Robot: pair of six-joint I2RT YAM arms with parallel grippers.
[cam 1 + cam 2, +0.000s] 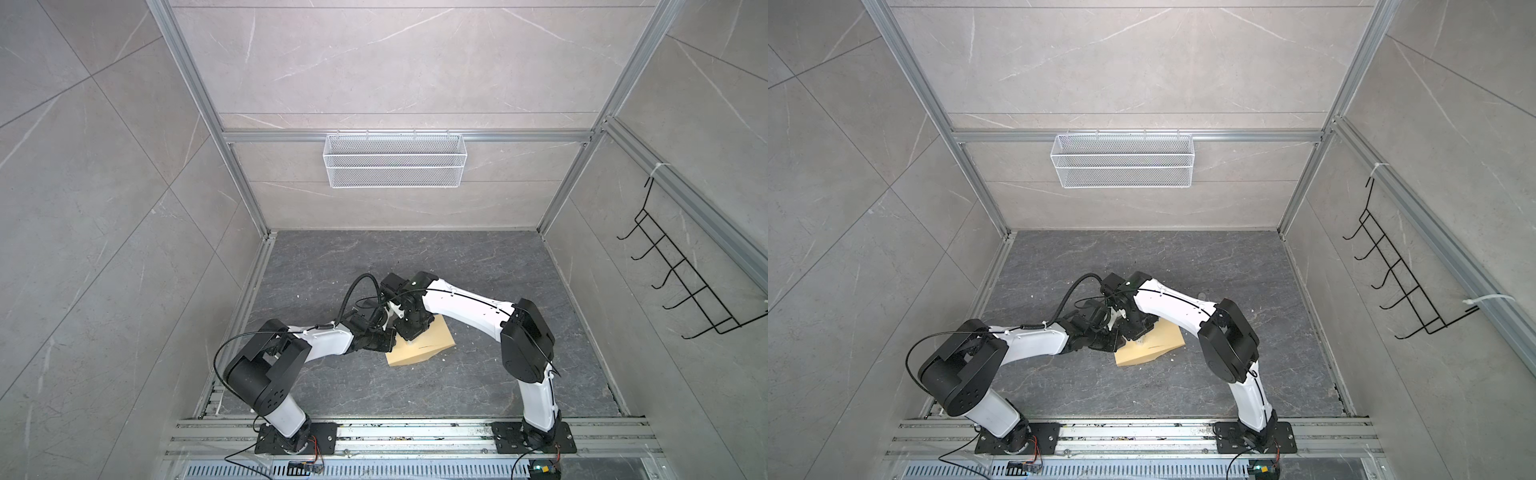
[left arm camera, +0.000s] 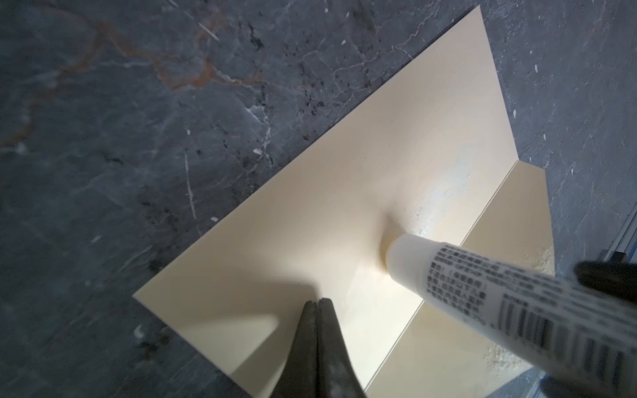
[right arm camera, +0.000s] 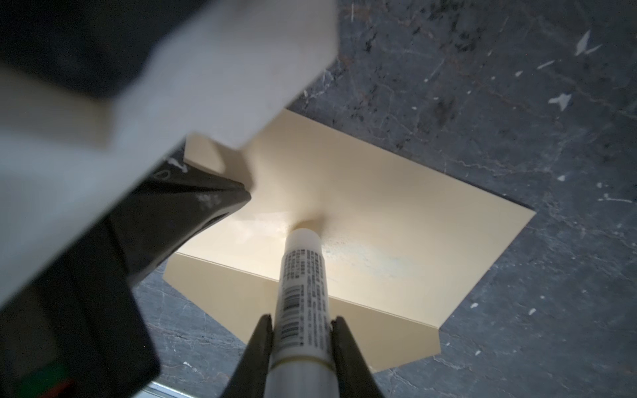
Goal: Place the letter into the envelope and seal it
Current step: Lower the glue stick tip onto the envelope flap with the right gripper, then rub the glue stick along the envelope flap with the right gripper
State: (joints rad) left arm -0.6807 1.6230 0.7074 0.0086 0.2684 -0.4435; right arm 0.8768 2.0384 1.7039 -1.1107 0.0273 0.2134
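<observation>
The tan envelope (image 1: 419, 351) (image 1: 1148, 349) lies flat on the dark marbled floor, its flap (image 2: 482, 310) (image 3: 241, 303) folded open beyond a crease. My right gripper (image 3: 302, 318) (image 1: 409, 337) is shut on a white glue stick (image 3: 303, 275) (image 2: 482, 286). The stick's tip presses on the envelope's large panel (image 2: 344, 206) (image 3: 396, 206) close to the crease, beside a shiny smear. My left gripper (image 2: 317, 303) (image 1: 392, 337) is shut, empty, with its tips down on the same panel next to the stick. The letter does not show in any view.
A white wire basket (image 1: 395, 166) hangs on the back wall and a black wire rack (image 1: 681, 270) on the right wall. Aluminium rails (image 1: 415, 432) run along the front edge. White flecks (image 3: 560, 100) dot the floor around the envelope.
</observation>
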